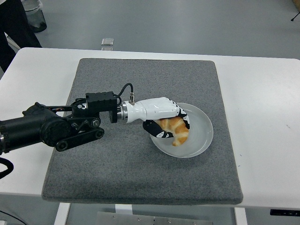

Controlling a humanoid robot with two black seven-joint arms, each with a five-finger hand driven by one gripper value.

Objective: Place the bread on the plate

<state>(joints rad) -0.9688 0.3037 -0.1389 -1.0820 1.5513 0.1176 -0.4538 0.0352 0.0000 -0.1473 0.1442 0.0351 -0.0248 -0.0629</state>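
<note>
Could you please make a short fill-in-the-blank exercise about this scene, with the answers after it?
1. The left hand is closed around the ____.
2. The bread is inside the rim of the white ____.
3. The plate stands on a ____ mat.
4. The mat lies on a ____ table.

Answers: bread; plate; grey; white

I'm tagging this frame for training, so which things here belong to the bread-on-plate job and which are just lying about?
Part of the job:
- bread, over the plate
- plate, white, on the mat
- left hand, closed on the bread

Just lying about:
- grey mat
- white table
- small grey object on the floor beyond the table
</note>
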